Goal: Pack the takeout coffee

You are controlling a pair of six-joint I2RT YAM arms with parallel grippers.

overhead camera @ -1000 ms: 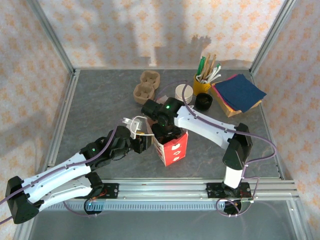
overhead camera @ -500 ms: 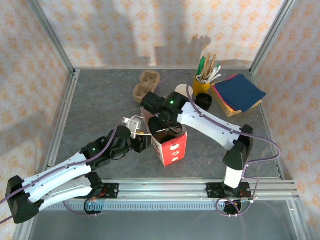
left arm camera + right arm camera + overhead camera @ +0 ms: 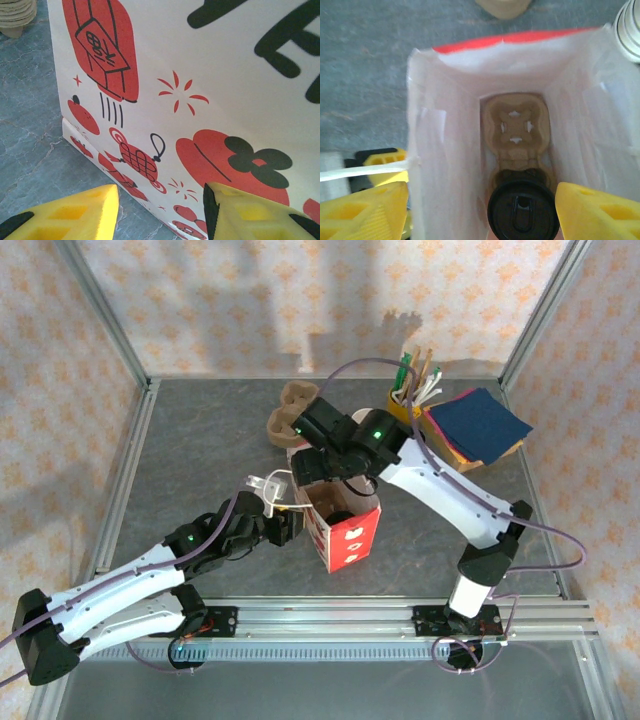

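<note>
Takeout coffee [image 3: 523,219] upright in carrier [image 3: 515,125] inside bag [image 3: 445,165], axis vertical, top up; left gripper [image 3: 160,200], right gripper [image 3: 482,215] spread wide, empty

top view high, looking down, left wrist low, close beside bag [image 3: 210,75], right wrist above, looking into it

Left tool [image 3: 160,202] low, slanting down, jaws parted. Right tool [image 3: 480,210] aimed down at a slant, jaws wide apart.
</note>
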